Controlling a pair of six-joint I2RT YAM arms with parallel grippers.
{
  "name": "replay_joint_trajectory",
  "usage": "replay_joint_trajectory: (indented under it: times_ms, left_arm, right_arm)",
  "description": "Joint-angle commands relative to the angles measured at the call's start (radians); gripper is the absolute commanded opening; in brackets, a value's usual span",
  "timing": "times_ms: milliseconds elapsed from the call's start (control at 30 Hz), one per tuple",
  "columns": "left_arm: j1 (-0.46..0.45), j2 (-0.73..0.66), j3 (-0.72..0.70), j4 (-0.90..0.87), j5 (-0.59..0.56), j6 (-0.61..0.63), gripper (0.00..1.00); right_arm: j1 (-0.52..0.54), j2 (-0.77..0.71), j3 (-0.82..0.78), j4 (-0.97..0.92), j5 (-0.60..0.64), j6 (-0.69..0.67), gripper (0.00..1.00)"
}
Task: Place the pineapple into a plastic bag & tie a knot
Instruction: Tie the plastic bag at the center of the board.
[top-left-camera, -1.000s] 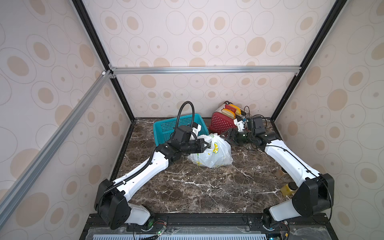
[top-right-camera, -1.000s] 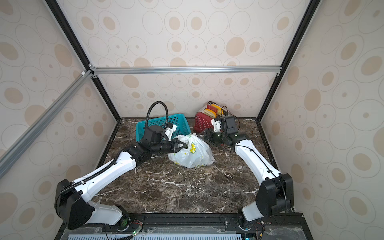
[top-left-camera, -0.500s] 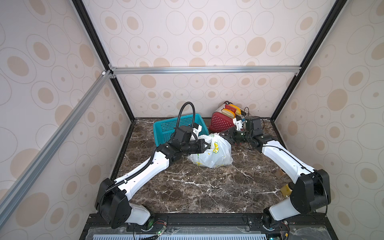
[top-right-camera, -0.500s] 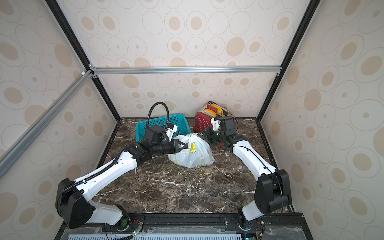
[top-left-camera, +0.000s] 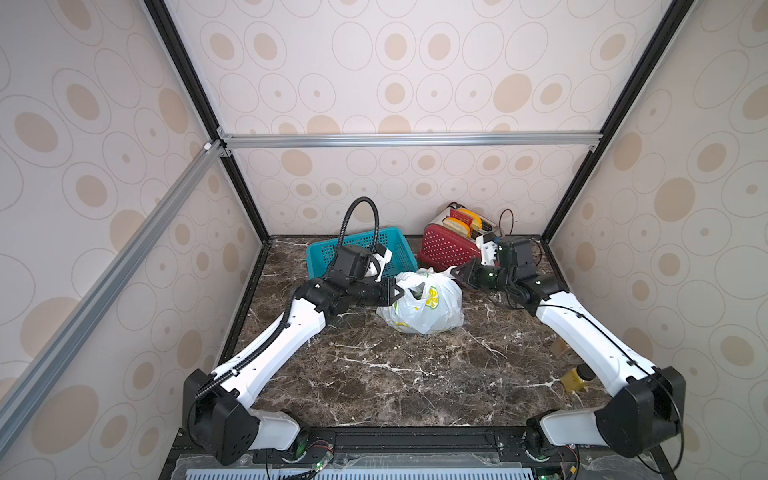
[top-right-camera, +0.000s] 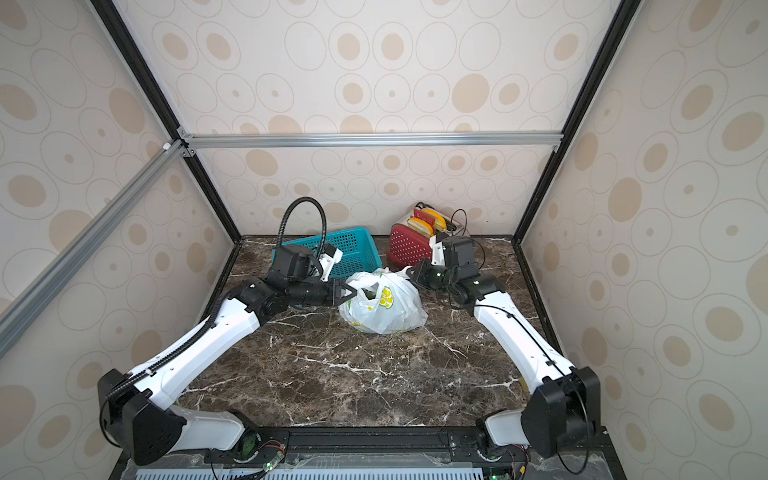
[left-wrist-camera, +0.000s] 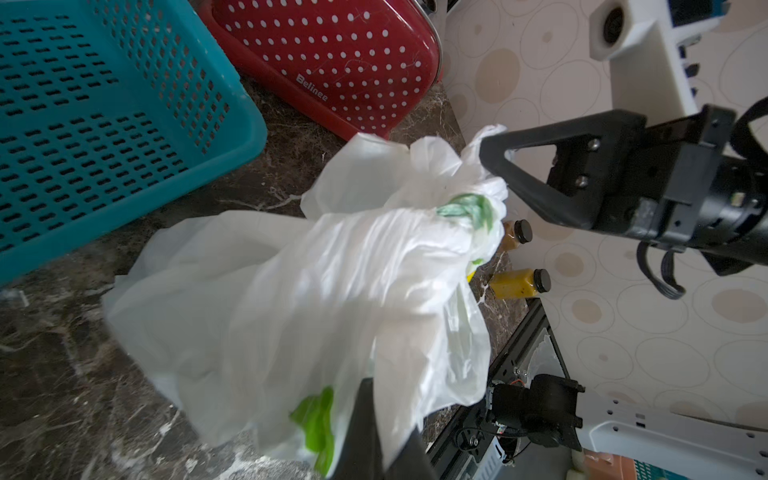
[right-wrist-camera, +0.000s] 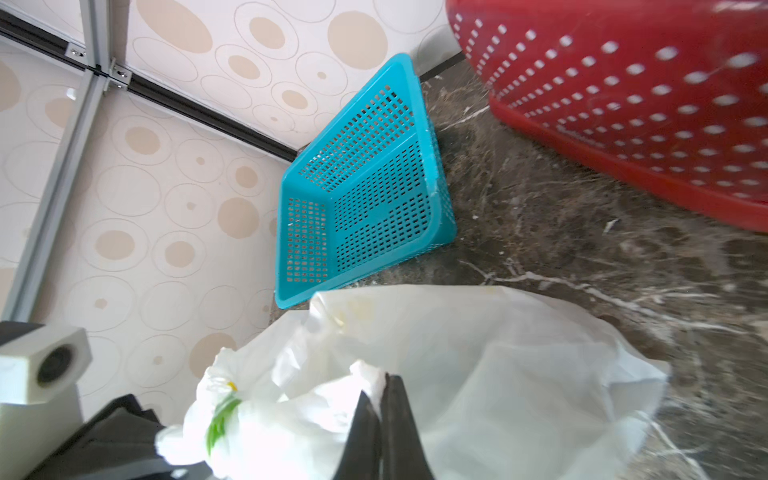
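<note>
The plastic bag (top-left-camera: 422, 307) (top-right-camera: 384, 307), white with lemon prints, sits bulging on the marble table between both arms. Its mouth gapes upward and a dark greenish shape shows inside; the pineapple itself is hidden. My left gripper (top-left-camera: 398, 292) (top-right-camera: 352, 292) is shut on the bag's left rim, with plastic pinched between the jaws (left-wrist-camera: 388, 407). My right gripper (top-left-camera: 456, 274) (top-right-camera: 410, 272) is shut on a white tip of the bag's right handle (right-wrist-camera: 379, 384). No knot is in view.
A teal mesh basket (top-left-camera: 365, 249) (right-wrist-camera: 365, 195) stands just behind the left arm. A red white-dotted toaster (top-left-camera: 446, 249) (left-wrist-camera: 345, 62) is at the back by the right arm. Yellow bottles (top-left-camera: 575, 376) (left-wrist-camera: 517, 282) lie near the right wall.
The right gripper has stayed at the bag and shut on its handle. The left gripper has stayed shut on the bag's left rim, and the bag has hardly shifted.
</note>
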Motion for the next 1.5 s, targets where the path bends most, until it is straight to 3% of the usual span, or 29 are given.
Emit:
replay_joint_trajectory:
  times_ms: [0,133,267,567,767,1067,1200,1367,1467]
  left_arm:
    - [0.035,-0.066,0.083,-0.13,-0.009,0.071,0.0]
    - [0.035,-0.068,0.145,-0.159,-0.019,0.1,0.0]
    - [0.043,-0.085,0.152,-0.237,-0.129,0.153,0.0]
    - [0.055,-0.173,-0.105,-0.157,-0.414,0.094,0.0]
    - [0.055,-0.146,-0.213,-0.022,-0.44,-0.006,0.0]
    - [0.054,-0.074,-0.256,0.006,-0.448,0.033,0.0]
    - [0.052,-0.036,-0.219,0.033,-0.393,0.085,0.0]
    - [0.05,-0.032,-0.186,0.195,-0.2,0.138,0.0]
    - [0.048,0.01,-0.147,0.197,-0.118,0.157,0.03]
  right_arm:
    - [-0.024,-0.04,-0.035,-0.147,0.222,-0.092,0.0]
    - [-0.024,-0.071,-0.031,-0.202,0.254,-0.124,0.0]
    - [-0.024,-0.116,-0.031,-0.259,0.333,-0.148,0.0]
    - [-0.025,-0.143,-0.02,-0.389,0.544,-0.243,0.0]
    - [-0.037,-0.124,-0.059,-0.393,0.604,-0.241,0.0]
    - [-0.075,-0.091,-0.106,-0.371,0.591,-0.24,0.0]
    - [-0.078,-0.07,-0.104,-0.314,0.487,-0.244,0.0]
    - [-0.078,-0.064,-0.102,-0.109,0.193,-0.252,0.0]
    - [-0.079,-0.024,-0.061,-0.087,0.093,-0.249,0.15]
